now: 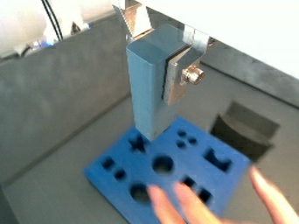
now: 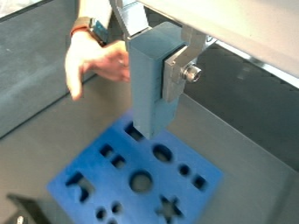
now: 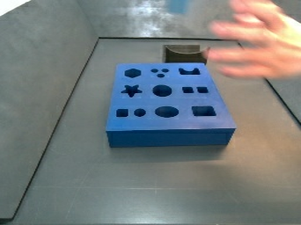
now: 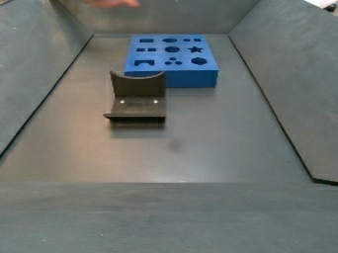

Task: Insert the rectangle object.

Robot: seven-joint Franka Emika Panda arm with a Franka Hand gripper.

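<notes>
My gripper [image 1: 158, 61] is shut on the rectangle object [image 1: 146, 96], a tall light-blue prism held upright, with a silver finger [image 1: 183, 74] on its side. Both wrist views show this grip [image 2: 158, 66], and the prism [image 2: 149, 96] hangs over the dark-blue board [image 2: 128, 175] with shaped holes. The prism's lower end is high above the board, not lined up with any one hole. In a side view the board [image 3: 165, 101] lies flat and only a blue blur [image 3: 177, 4] shows at the top edge. The gripper is out of the side views.
A person's blurred hand [image 3: 253, 44] reaches in near the board, and it also shows in both wrist views [image 1: 187, 206] [image 2: 100, 61]. The dark fixture [image 4: 136, 97] stands on the floor beside the board [image 4: 172, 59]. Grey walls surround the bin.
</notes>
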